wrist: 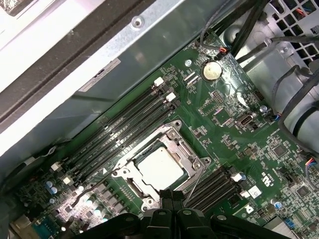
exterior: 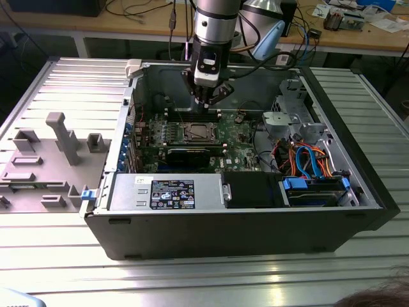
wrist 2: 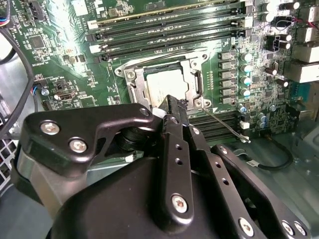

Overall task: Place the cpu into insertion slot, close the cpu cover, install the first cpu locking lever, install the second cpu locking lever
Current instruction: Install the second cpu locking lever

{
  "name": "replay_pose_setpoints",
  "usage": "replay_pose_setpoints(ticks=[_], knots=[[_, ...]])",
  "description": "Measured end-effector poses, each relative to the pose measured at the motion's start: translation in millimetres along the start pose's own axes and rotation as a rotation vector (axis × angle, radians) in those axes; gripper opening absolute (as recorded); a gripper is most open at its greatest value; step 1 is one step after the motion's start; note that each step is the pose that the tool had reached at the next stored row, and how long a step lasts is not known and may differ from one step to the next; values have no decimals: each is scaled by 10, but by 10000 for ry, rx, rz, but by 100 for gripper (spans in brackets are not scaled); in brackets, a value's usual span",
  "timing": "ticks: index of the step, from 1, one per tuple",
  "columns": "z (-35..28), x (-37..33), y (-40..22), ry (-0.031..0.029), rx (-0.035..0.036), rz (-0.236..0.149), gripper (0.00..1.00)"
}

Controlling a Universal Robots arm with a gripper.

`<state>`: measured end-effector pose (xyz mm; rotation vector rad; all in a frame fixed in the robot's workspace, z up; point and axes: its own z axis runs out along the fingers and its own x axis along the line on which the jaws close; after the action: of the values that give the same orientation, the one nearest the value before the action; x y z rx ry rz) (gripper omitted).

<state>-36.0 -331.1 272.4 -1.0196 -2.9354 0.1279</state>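
Cpu (wrist: pixel 159 167) sits in insertion slot (wrist: pixel 130 185) w/ cpu cover (wrist: pixel 192 164) down around it, in both wrist views. Pincer (wrist 2: pixel 175 102) hovers just above socket's edge, tips pinched together, holding nothing. Risk, imo: tips drop off-line and scrape the green board, or a locking lever (wrist 2: pixel 227 126) springs back if pushed crooked.

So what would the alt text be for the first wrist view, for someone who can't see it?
A silver-grey cpu sits in the insertion slot with the cpu cover closed around it, on a green circuit board. The black end effector hangs close by the slot's edge, memory slots alongside.
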Motion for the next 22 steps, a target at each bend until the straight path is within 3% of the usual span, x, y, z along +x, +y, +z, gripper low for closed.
replay_pose_setpoints(ticks=[2,5,22], knots=[[0,0,0,-10,0,-115,11],[0,0,0,-102,3,-1156,11],[0,0,0,-161,5,-1825,11]])
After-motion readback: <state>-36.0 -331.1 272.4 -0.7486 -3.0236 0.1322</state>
